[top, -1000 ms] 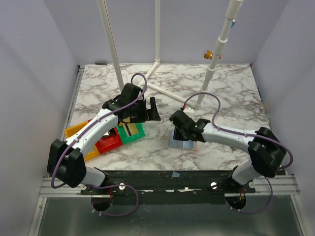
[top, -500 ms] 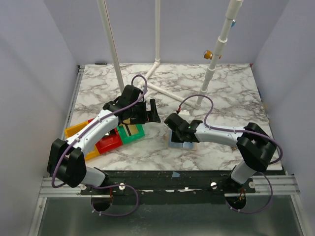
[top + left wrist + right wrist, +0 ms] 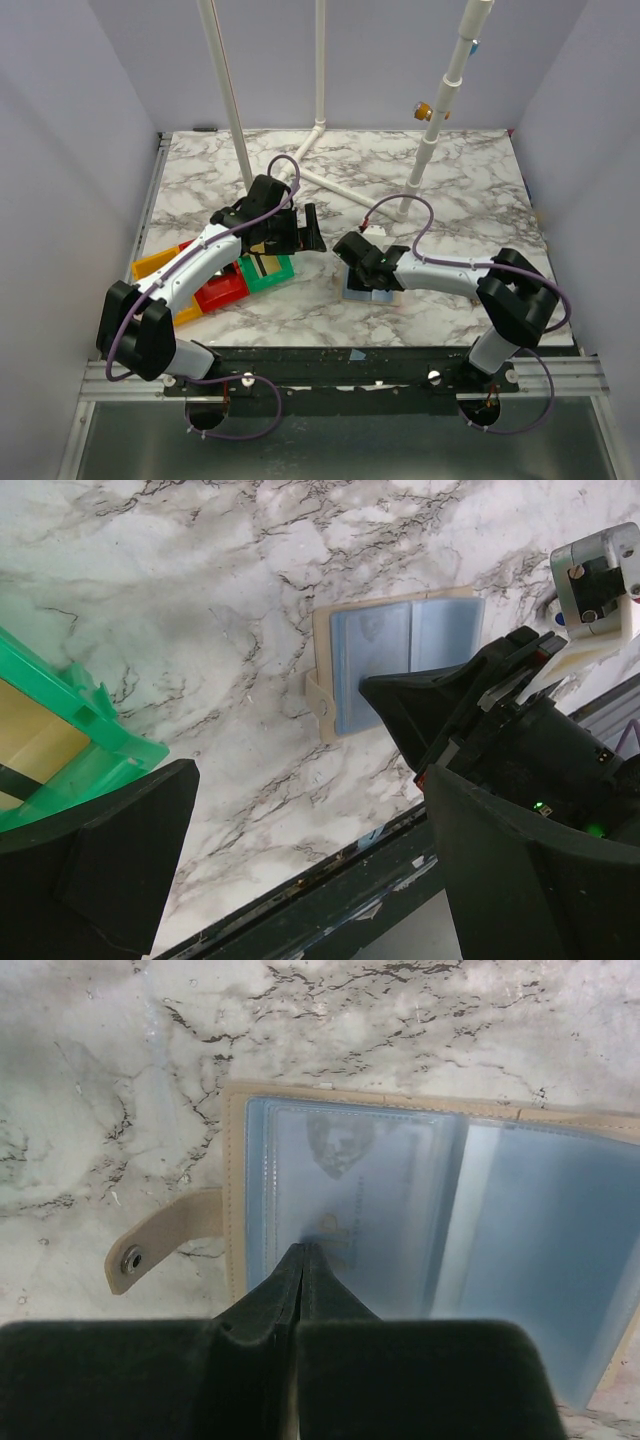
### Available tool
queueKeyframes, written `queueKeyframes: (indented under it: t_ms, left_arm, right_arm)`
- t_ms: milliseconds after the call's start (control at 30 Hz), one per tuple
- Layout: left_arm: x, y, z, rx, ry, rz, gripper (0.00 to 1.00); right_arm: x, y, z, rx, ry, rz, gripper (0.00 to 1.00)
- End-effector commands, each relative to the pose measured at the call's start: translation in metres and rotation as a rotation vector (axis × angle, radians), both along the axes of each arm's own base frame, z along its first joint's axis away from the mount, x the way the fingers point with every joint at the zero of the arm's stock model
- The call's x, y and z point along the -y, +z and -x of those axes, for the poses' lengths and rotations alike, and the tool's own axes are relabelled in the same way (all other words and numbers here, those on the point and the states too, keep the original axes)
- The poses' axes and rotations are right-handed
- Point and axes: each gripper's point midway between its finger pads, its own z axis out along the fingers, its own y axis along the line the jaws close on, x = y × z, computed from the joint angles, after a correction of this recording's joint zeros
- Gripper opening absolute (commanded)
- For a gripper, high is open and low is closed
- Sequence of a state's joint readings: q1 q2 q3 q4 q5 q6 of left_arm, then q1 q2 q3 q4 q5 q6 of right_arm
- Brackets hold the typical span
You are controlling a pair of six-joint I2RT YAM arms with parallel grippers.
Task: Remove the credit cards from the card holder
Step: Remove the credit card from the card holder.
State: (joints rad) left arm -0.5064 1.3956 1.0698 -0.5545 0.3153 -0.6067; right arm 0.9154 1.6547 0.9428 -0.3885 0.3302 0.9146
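Tending the opened card holder [image 3: 400,1230]

Lies flat on the marble table [image 3: 80,1080], a marked credit card [image 3: 340,1175] in its left pocket; met there by the right gripper [image 3: 303,1252], jaws pressed together. Above, near the green bin [image 3: 70,720], hovers the left gripper [image 3: 310,228], jaws spread.

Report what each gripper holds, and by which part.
Left gripper: nothing, jaws open. Right gripper: jaws shut, tips on the card holder at its strap-side pocket. Whether they pinch a card or the sleeve cannot be told.
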Motion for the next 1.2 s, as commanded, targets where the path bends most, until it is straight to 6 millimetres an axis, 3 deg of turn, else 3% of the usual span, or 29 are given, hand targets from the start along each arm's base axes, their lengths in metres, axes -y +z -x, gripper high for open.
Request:
queueKeyframes:
  t_ms: [0,700,1167]
  left_arm:
    - [0.006,-0.003,0.002,-0.012,-0.022,0.019,0.98]
    - [0.02,-0.008,0.009,-0.036,-0.069,0.031,0.98]
    - [0.065,-0.007,0.016,-0.088,-0.157,0.106,0.81]
  right_arm:
    - [0.019,-0.01,0.005,0.006,-0.046,0.058,0.01]
    - [0.051,-0.008,0.01,0.015,-0.132,0.083,0.01]
    - [0.062,-0.02,0.014,-0.028,-0.171,-0.045,0.01]
